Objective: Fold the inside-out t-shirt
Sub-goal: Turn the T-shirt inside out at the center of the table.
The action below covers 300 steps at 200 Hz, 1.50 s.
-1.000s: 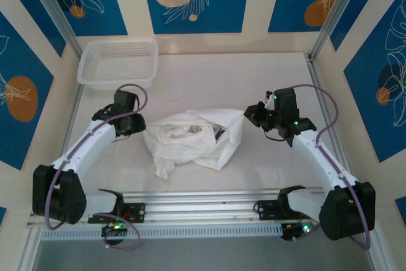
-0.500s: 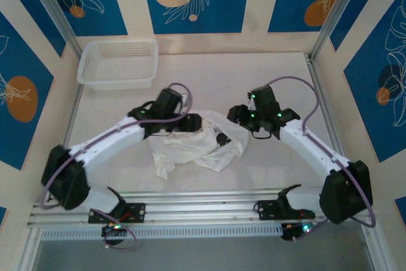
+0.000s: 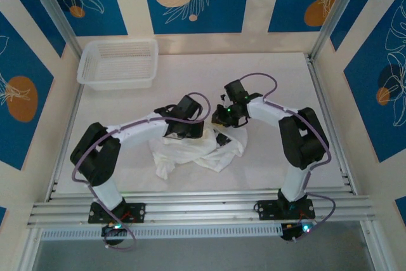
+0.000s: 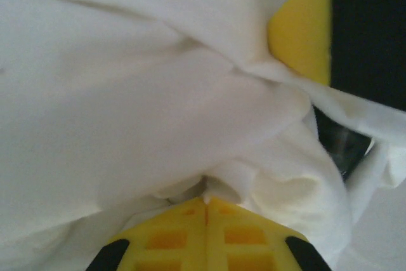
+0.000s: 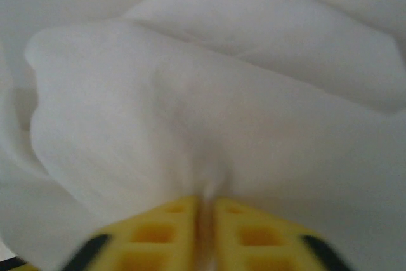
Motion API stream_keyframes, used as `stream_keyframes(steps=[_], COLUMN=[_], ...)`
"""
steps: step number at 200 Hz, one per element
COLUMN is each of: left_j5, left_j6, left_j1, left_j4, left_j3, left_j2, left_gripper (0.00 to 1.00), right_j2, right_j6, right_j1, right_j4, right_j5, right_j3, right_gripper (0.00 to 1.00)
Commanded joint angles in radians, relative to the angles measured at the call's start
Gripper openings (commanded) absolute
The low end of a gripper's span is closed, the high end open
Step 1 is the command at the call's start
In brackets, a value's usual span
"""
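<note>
The inside-out t-shirt [image 3: 190, 152] lies crumpled in a white heap at the middle of the table. My left gripper [image 3: 191, 126] reaches in from the left onto the heap's upper edge. In the left wrist view its yellow fingers meet, and my left gripper [image 4: 206, 202] is shut on a fold of the t-shirt [image 4: 152, 93]. My right gripper [image 3: 223, 116] comes in from the right at the heap's top right corner. Up close my right gripper [image 5: 207, 202] is closing on a ridge of the t-shirt [image 5: 222, 93]. The two grippers sit close together.
A white mesh basket [image 3: 117, 81] stands at the back left corner of the table. Metal frame rails run along both sides and the near edge [image 3: 203, 206]. Another yellow finger [image 4: 301, 33] pokes out of the cloth at the upper right of the left wrist view.
Both arms swung inward from the table's sides onto the shirt heap. Each gripper opened on the way; now the left has shut and the right is closing on cloth at the heap's top.
</note>
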Motion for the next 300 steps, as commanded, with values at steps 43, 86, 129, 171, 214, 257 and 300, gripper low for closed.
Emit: stream_keyframes(steps=[43,86,129,171,214,257,300], left_j5=[-0.085,-0.096,-0.309,-0.226,0.187,0.361,0.188], left_j6=[0.048,0.067,0.114,0.161,0.122,-0.02,0.07], left_j1=[0.236,0.256,0.285,0.303,0.303,0.263,0.259], left_j4=[-0.173,-0.215,-0.316,-0.298,-0.096,0.12,-0.025], left_j3=[-0.27,-0.298,-0.22,-0.183,-0.257,-0.296,-0.232], left_j2=[-0.456,-0.512,-0.519,-0.518,-0.482,-0.305,-0.201], left_gripper=[0.0,0.0,0.11,0.14,0.53,0.71,0.0], right_j2=[-0.353,-0.354,-0.417,-0.259,0.05,0.11,-0.104], right_j6=[0.073,0.076,-0.09,-0.416,-0.418,-0.367,-0.272], right_j1=[-0.242,-0.242,-0.053,0.231,0.229,0.198,0.123], right_j4=[0.107,0.095,0.045,0.07,-0.025,-0.066,0.013], right_j5=[0.023,-0.007,0.16,0.316,0.112,0.035,-0.125], right_j3=[-0.271,-0.351,-0.228,-0.03,0.221,0.269,0.174], right_gripper=[0.0,0.03,0.43,0.64,0.65,0.22,0.0])
